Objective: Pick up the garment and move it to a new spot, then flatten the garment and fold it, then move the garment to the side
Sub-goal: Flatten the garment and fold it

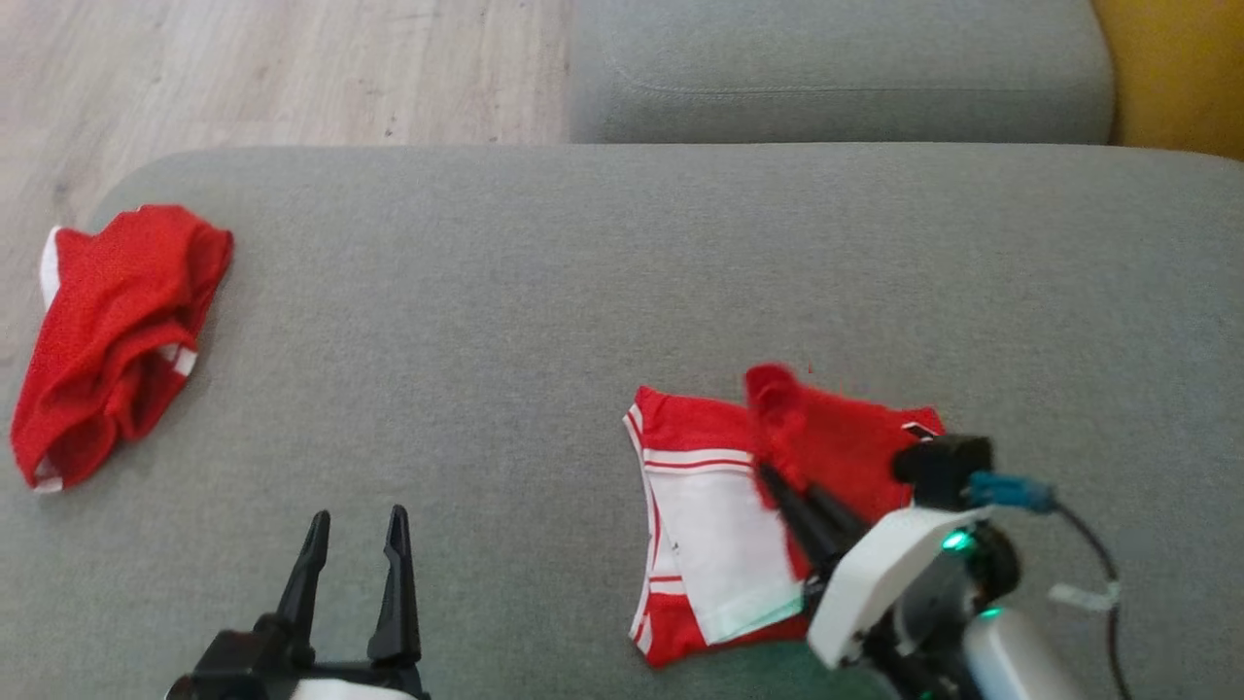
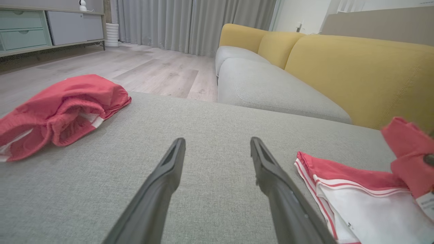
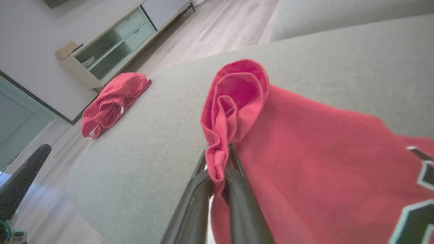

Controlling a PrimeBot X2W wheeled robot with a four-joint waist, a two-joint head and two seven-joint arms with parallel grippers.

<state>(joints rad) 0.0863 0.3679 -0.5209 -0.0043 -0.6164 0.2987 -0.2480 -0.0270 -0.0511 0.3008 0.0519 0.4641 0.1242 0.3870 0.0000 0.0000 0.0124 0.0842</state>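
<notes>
- Our left gripper (image 1: 358,520) hangs low over the grey cushion (image 1: 583,292) with its fingers spread wide and nothing between them. We judge it is parked clear so that the fold has room. Off to its left, a crumpled red garment (image 1: 117,331) lies well apart at the cushion's far edge, probably a piece set aside.
- Moving right, the red-and-white garment (image 1: 714,515) lies on the near part of the cushion. Its left portion is spread flat with the striped band showing, and we take that as the base for a clean fold.
- Furthest right, our right gripper (image 1: 773,481) is clamped on a bunched red edge of that garment. The flap is raised off the cushion while the rest stays down, so we read it as a fold being carried across. The pinch sits near the fingertips, so the cloth could slip.
</notes>
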